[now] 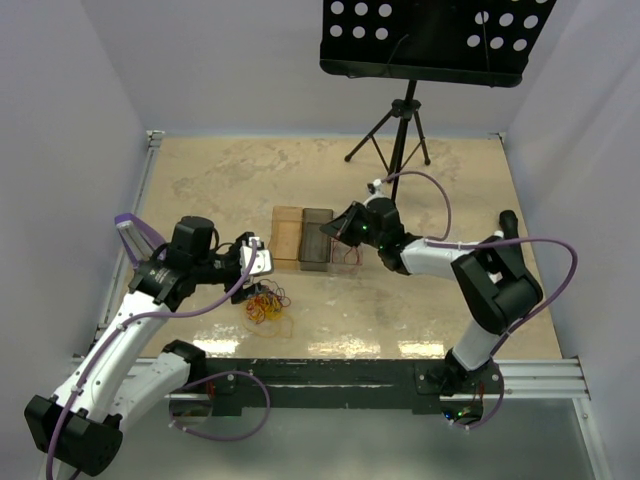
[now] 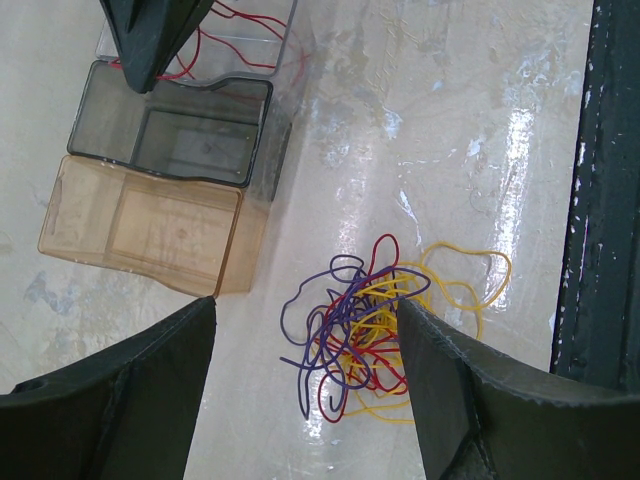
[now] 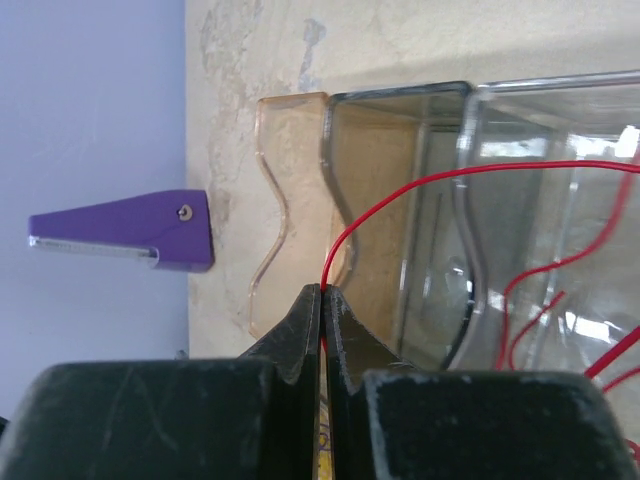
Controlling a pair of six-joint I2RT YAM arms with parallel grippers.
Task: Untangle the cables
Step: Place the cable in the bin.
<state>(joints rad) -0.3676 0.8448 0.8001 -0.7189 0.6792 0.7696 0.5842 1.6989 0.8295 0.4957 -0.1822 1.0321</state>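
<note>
Holding the left gripper (image 2: 305,305) with fingers well apart at the bottom of the left wrist frame, above the tangle of cables (image 2: 370,340), yellow, red and purple, lying on the table (image 2: 450,120) at lower centre. Pinching a red cable (image 3: 400,195) between the closed fingers of the right gripper (image 3: 323,295) at bottom centre, arching right past the amber bin (image 3: 290,100) and grey bin (image 3: 400,92) toward the clear bin (image 3: 560,82).

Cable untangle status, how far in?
Done: red wires lie in the clear bin. In hand: right gripper shut on one red wire leading toward it. Remaining: purple, yellow and red tangle on the table, left gripper open above it.
</note>
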